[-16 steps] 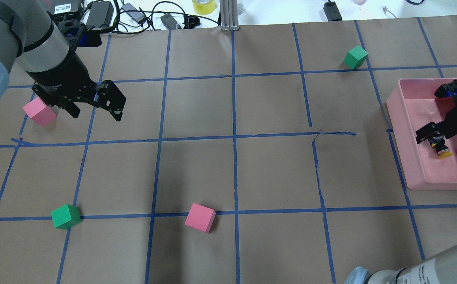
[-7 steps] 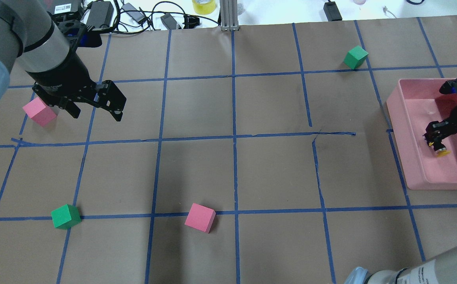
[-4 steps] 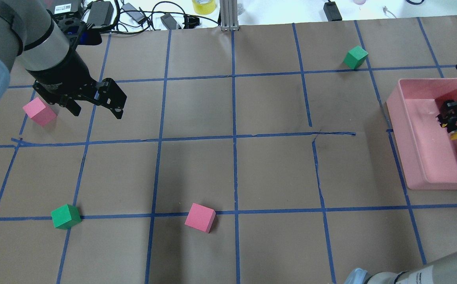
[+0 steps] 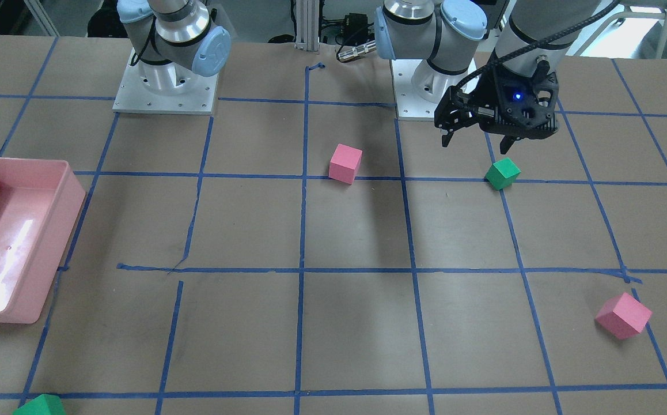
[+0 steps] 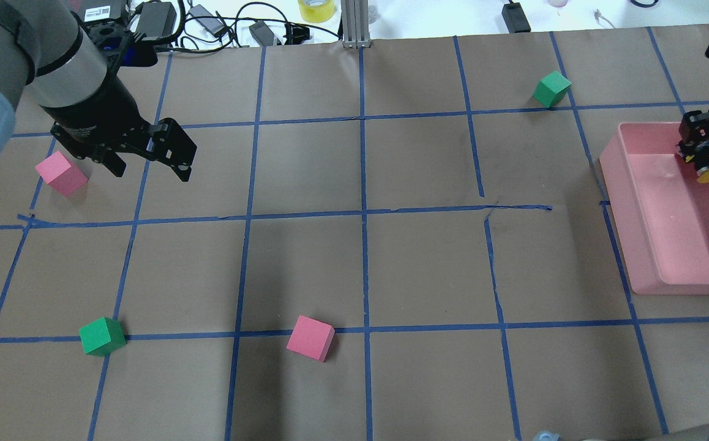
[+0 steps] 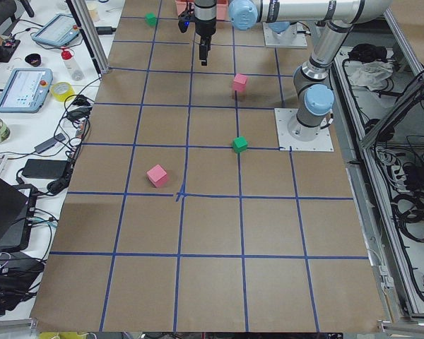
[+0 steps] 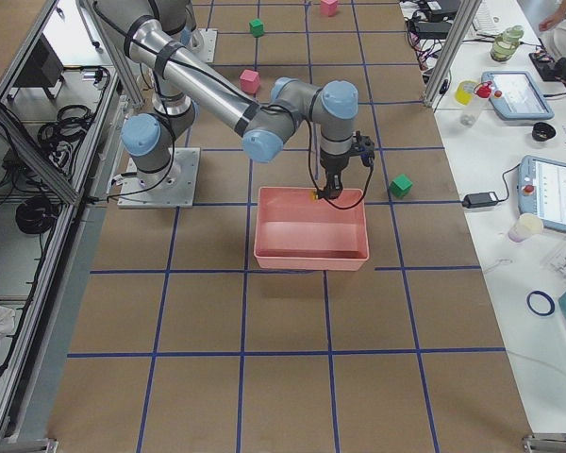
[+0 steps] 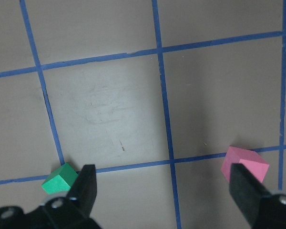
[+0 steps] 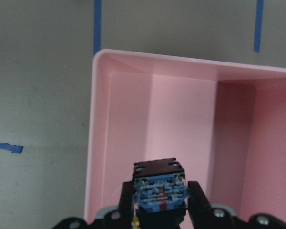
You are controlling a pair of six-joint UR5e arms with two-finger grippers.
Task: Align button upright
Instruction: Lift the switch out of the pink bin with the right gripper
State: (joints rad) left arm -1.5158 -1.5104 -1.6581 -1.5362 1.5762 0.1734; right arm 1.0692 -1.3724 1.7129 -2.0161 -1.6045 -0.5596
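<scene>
Brown paper ruled into squares by blue tape covers the desk [image 5: 305,263]. At its right end, as seen from overhead, stands an open pink bin [image 5: 621,202]. The right gripper [image 5: 697,153] hangs over the far end of this bin, near the far wall, its jaws closed on the push-button switch [image 5: 706,168]. The switch's yellow mushroom cap juts out beyond the fingertips on the side toward the robot, so the switch is held tilted rather than cap-up. In the right wrist view the black-and-blue terminal end of the switch [image 9: 159,191] faces the camera, clamped between the two fingers [image 9: 198,195], with the bin's floor visible beyond. In the right-side view the switch [image 7: 316,195] sits at about the height of the bin's rim.

The left gripper [image 5: 149,173] hangs above the far left part of the desk with its jaws spread wide and nothing between them. A pink cube [image 5: 60,173] lies well away from it. A green cube [image 5: 102,336] and a second pink cube [image 5: 310,338] rest on a tape line nearer the robot, well apart. A second green cube [image 5: 551,89] sits at the far side, near the bin.
</scene>
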